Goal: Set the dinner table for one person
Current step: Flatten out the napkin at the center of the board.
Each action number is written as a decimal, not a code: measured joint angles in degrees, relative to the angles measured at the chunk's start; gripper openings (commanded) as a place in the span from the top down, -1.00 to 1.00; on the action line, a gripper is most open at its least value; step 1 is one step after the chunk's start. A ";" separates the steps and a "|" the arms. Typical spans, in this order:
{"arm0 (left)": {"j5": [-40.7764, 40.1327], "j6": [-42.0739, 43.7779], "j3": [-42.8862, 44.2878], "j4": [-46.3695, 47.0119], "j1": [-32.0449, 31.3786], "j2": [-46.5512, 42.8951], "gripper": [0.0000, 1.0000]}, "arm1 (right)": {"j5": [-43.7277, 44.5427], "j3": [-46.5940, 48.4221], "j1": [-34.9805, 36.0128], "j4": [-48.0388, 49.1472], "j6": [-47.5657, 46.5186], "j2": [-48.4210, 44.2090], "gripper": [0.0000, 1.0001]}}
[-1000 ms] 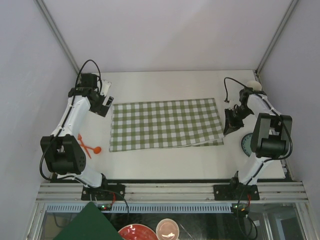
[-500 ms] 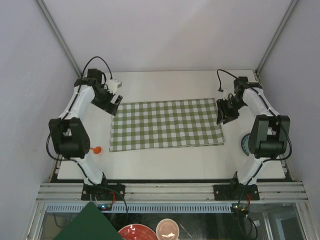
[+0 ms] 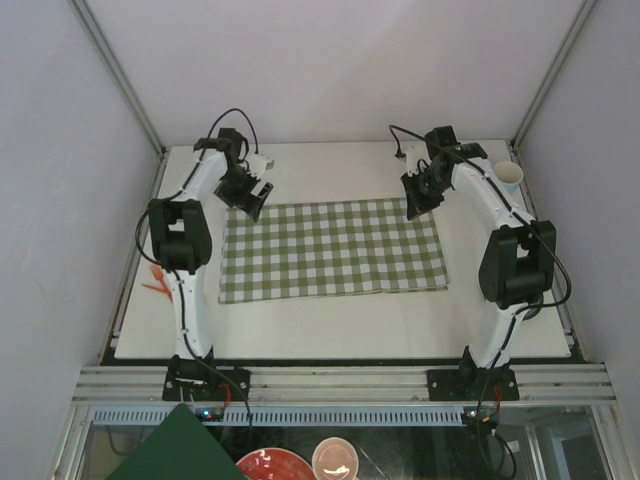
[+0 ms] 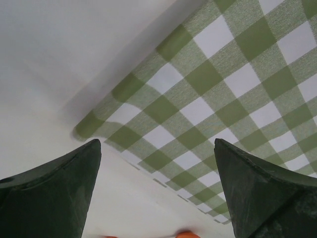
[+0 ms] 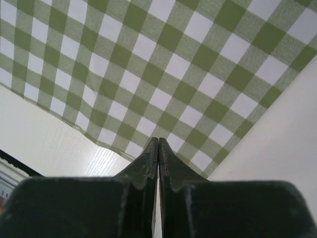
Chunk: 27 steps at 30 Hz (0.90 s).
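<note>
**Top external view: both arms reaching to the far corners of the cloth**

From above, the dinner table (image 3: 330, 315) is filling the middle of the picture, off-white and framed in metal, with the arm bases sitting at its near edge. The green-and-white checked cloth (image 3: 330, 248) is lying flat across the centre of it. The left gripper (image 3: 251, 203) is hanging over the cloth's far left corner, and the right gripper (image 3: 414, 207) is hanging over the far right corner. Both arms are stretching well out from their bases.

On the left wrist camera, the two dark fingers (image 4: 54, 193) are standing wide apart with nothing between them, and the cloth's corner is showing in the gap below. A sliver of something orange (image 4: 185, 234) is peeking in at the bottom edge.

On the right wrist camera, the jaws are pressing tight together, tip to tip, gripping nothing. They are pointing down near the cloth's edge, with bare tabletop to the right. Whether the tips are touching the fabric I cannot tell.

Back up top, a white cup (image 3: 510, 178) is standing at the far right corner, well apart from the cloth. An orange utensil (image 3: 157, 285) is lying at the left edge.
</note>
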 measured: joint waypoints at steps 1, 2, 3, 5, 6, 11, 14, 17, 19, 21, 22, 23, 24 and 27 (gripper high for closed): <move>-0.20 -0.28 0.22 -0.24 -0.48 0.79 -1.00 | 0.28 0.61 0.31 -0.02 -0.02 0.72 1.00; -0.33 -0.52 0.26 -0.48 -0.83 1.31 -1.00 | 0.50 0.96 0.48 0.02 -0.02 1.36 1.00; -0.44 -0.87 0.26 -0.79 -1.11 1.66 -1.00 | 0.61 1.01 0.52 -0.02 -0.02 1.81 1.00; -0.50 -1.05 0.26 -1.11 -1.40 1.86 -1.00 | 0.81 1.01 0.52 -0.26 0.02 2.12 1.00; -0.48 -1.09 0.26 -1.22 -1.44 1.86 -1.00 | 0.96 1.01 0.52 -0.26 0.02 2.12 1.00; -0.70 -1.07 0.26 -1.25 -1.22 1.86 -1.00 | 1.31 1.20 0.55 -0.37 0.00 2.12 1.00; -0.57 -1.07 0.26 -1.27 -1.05 1.90 -1.00 | 1.68 1.20 0.55 -0.42 0.11 1.95 1.00; 0.04 -1.07 0.28 -1.38 -0.83 2.27 -1.00 | 1.84 1.18 0.55 -0.63 0.17 1.09 1.00; 0.37 -1.09 0.52 -1.55 -0.70 2.97 -1.00 | 1.95 1.18 0.55 -0.72 0.35 0.04 1.00; 0.48 -1.44 1.05 -1.55 -0.48 4.07 -1.00 | 2.05 1.16 0.55 -0.76 0.50 -1.44 1.00; 0.39 -1.70 1.20 -1.51 -0.33 4.55 -1.00 | 2.08 1.16 0.55 -0.85 0.63 -2.60 1.00; 0.17 -2.10 1.20 -1.31 -0.15 4.98 -1.00 | 2.08 1.16 0.55 -0.96 0.85 -3.74 1.00; -0.15 -2.45 1.22 -1.18 0.00 5.27 -1.00 | 2.08 1.16 0.55 -1.05 1.01 -4.59 1.00; -1.75 -3.08 1.22 -0.52 0.37 6.01 -1.00 | 2.03 1.16 0.55 -1.25 1.44 -7.72 1.00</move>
